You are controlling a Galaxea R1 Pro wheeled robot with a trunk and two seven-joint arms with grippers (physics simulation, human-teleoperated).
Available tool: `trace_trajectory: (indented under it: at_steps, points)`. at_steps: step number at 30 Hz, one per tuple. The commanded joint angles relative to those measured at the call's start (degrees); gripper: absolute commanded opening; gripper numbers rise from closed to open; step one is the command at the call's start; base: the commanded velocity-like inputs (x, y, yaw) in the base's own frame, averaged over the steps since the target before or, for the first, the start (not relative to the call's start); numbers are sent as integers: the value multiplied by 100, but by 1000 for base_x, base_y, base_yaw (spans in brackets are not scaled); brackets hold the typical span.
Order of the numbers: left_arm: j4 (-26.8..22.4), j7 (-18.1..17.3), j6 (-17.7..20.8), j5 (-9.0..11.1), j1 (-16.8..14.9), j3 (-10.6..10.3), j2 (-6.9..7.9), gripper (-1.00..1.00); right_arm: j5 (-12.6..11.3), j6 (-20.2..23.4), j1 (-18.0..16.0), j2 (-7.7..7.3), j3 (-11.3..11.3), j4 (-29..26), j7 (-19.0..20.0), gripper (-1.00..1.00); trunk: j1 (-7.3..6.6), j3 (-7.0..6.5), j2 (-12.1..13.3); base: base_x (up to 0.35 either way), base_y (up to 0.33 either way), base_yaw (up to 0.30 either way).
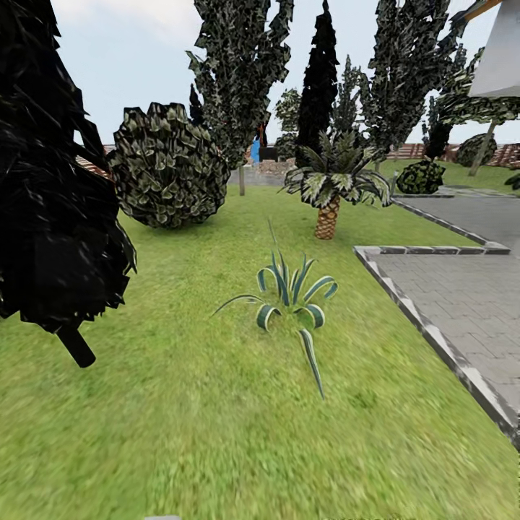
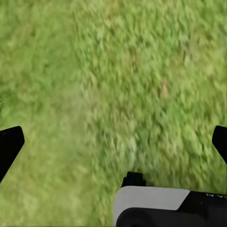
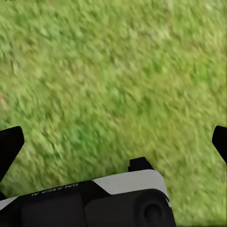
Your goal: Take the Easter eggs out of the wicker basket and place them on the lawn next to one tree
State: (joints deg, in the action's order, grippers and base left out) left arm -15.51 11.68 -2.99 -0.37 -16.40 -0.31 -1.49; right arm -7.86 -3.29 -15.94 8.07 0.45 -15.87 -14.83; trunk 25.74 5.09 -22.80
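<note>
Across the head view the lawn [image 1: 217,433] spreads flat from the near edge up toward the trees, bounded on the right by a grey kerb [image 1: 440,339] and paving [image 1: 469,289]. No long axis can be read in the grass; it simply runs away from the camera. Mid-lawn stands a striped spiky plant [image 1: 289,292], its leaves fanning upward, one long leaf trailing toward the camera. Beyond it is a small palm [image 1: 328,188] with a scaly brown trunk, upright. A round bush [image 1: 170,166] sits to the left of it. A grey-green tree [image 1: 242,79] rises behind the bush, its slender pale trunk vertical; the crown is cut off by the top edge. At far left a black-leaved tree [image 1: 50,180] is cropped by the edge, its dark trunk tilted.

Both wrist views look down on blurred grass. The left gripper [image 2: 113,144] has its dark fingertips [image 2: 9,144] at opposite picture edges, spread wide with nothing between. The right gripper [image 3: 113,142] is likewise spread wide and holds nothing, fingertips [image 3: 9,144] partly cut off.
</note>
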Motion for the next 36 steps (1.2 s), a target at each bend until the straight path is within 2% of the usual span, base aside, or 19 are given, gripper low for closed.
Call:
trace_trajectory:
  at_steps: [1,13,36]
  points:
    - [4,19,-18,-5,-4,-4,-1,100,-61,-32,-6,2,7,5,-12,100,4,18,-12,79,273,-212]
    - [4,18,-84,-14,-4,-4,-1,100,-125,47,-6,-4,-33,5,-26,100,4,122,-12,139,227,-59]
    - [4,-8,-76,36,-4,47,14,100,-153,80,-6,-58,-65,31,-29,100,4,340,-12,18,11,0]
